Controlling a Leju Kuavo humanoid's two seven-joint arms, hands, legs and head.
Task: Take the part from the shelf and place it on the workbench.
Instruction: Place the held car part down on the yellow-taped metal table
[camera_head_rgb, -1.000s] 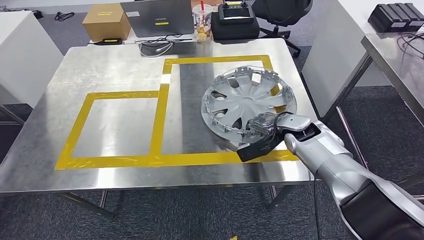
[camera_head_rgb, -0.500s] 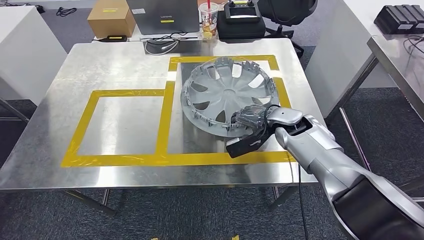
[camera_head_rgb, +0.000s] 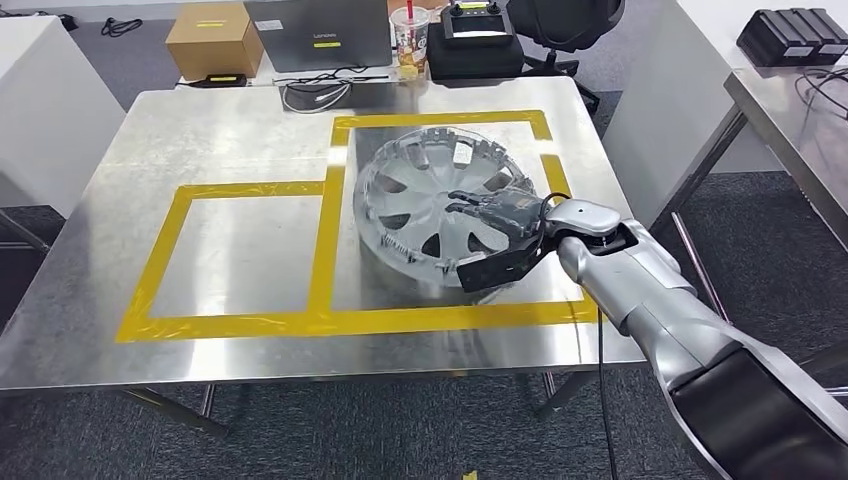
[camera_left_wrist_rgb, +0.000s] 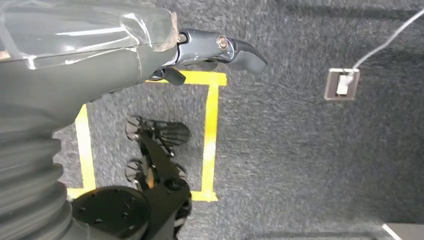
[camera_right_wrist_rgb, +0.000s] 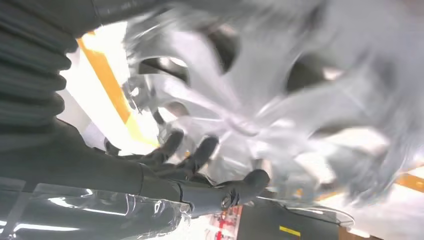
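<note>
Nearest, the right hand (camera_head_rgb: 500, 225) is reaching in over the near right edge of the steel surface (camera_head_rgb: 230, 120), its fingers (camera_right_wrist_rgb: 202, 150) open and extended over the hubcap (camera_head_rgb: 440, 205), letting go of it. The hubcap is lying inside the right-hand taped yellow rectangle (camera_head_rgb: 440, 118), tilted, with its far side toward the surface; whether it is touching down yet is unclear. It is probably a light, thin plastic shell, stiff enough to hold by one edge yet prone to swinging, with brittle clips around the rim, so a spoke near the rim looks like the safest hold. Down by the floor, the left hand (camera_left_wrist_rgb: 200, 55) is hanging with fingers curled in, holding nothing. Farther back, a cardboard box (camera_head_rgb: 208, 38), a laptop (camera_head_rgb: 318, 32) and a drink cup (camera_head_rgb: 410, 35) are sitting beyond the surface.
</note>
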